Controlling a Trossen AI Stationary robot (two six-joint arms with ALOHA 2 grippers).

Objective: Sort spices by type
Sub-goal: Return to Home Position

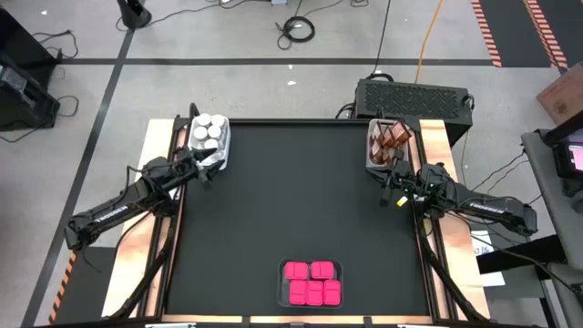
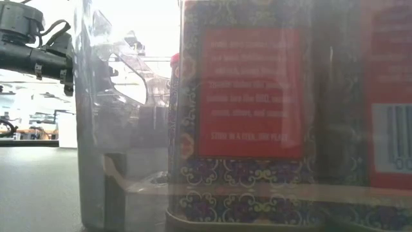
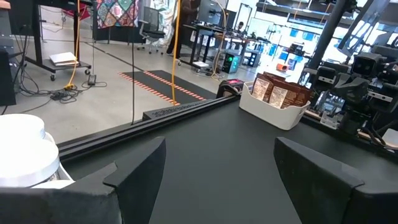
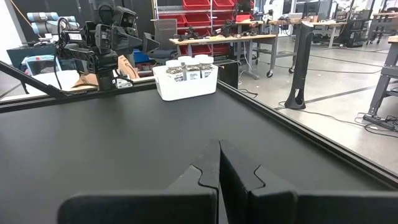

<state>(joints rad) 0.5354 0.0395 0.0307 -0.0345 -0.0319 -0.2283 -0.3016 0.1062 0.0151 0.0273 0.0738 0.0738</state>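
Note:
The spices stand in three trays. Clear jars with white lids (image 1: 209,133) fill a white tray (image 4: 185,86) at the table's far left. Brown packets (image 1: 392,138) sit in a white tray (image 3: 273,112) at the far right. Pink square-topped boxes (image 1: 311,282) lie in a clear tray at the near edge, and one box's label (image 2: 251,96) fills the low view. My left gripper (image 3: 217,180) hovers open and level just near of the white-lid tray (image 1: 209,171). My right gripper (image 4: 219,174) is shut on nothing, just near of the brown-packet tray (image 1: 392,189).
The black tabletop (image 1: 291,200) stretches bare between the three trays. A raised rail (image 3: 180,112) runs along its far edge. The clear tray's wall (image 2: 96,129) stands close before the low camera. Beyond the table are a black case (image 1: 414,96) and floor cables.

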